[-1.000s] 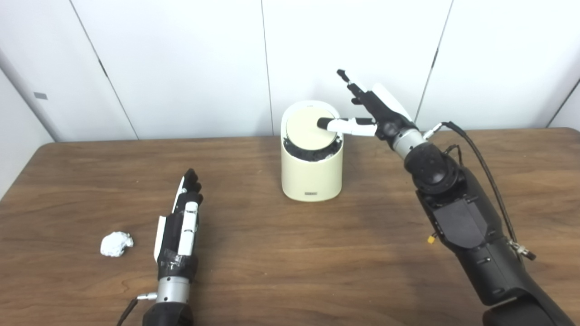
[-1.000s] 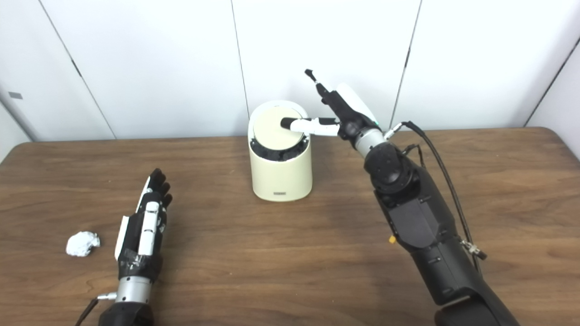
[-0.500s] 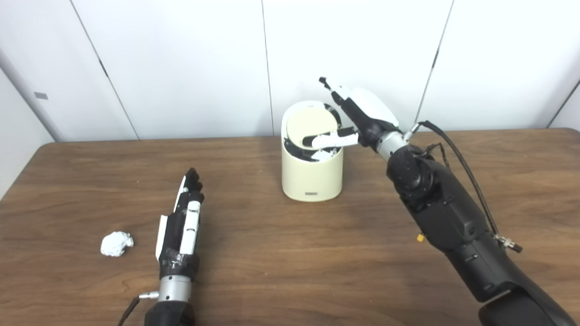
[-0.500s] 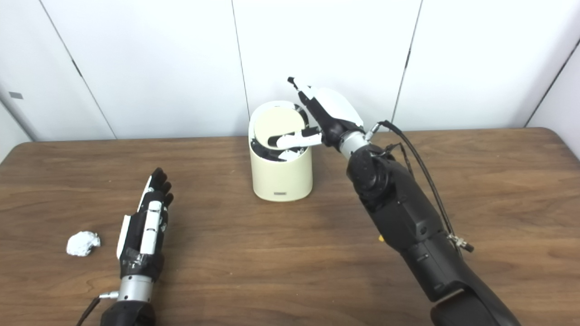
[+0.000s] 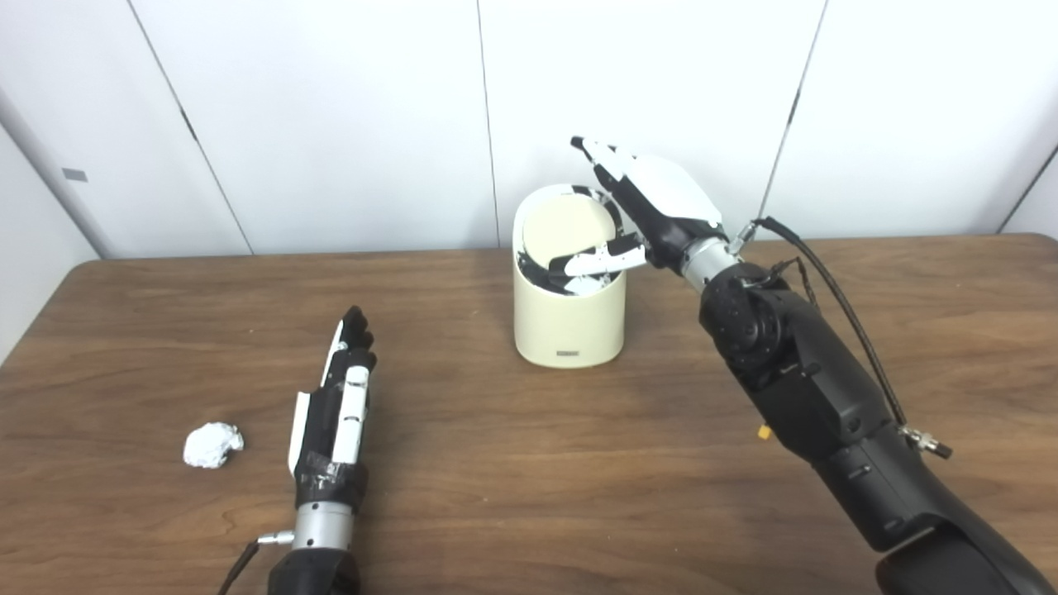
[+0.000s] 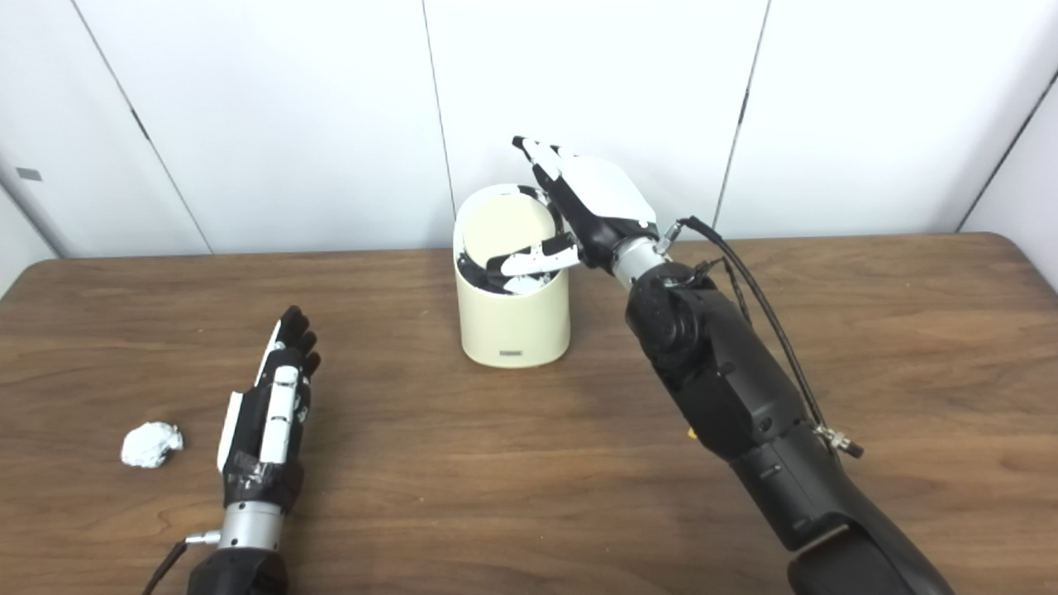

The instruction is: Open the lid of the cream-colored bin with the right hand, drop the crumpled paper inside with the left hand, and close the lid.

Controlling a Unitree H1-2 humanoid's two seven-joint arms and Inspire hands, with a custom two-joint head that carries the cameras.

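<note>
On bin (image 5: 569, 318) front, small label (image 5: 567, 354), unreadable

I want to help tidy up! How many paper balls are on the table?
1. The crumpled paper lies on the table near its left edge, beside the left hand. More may be hidden inside the bin.

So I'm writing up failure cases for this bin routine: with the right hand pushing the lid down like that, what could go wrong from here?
The lid is still shut, with the thumb of the right hand at its front edge; if it slips, the lid may stay shut. The opening of the cream-colored bin is still covered by the lid, so the paper could bounce off. The crumpled paper lies outside the flat left hand, so a grasp may nudge it away.
</note>
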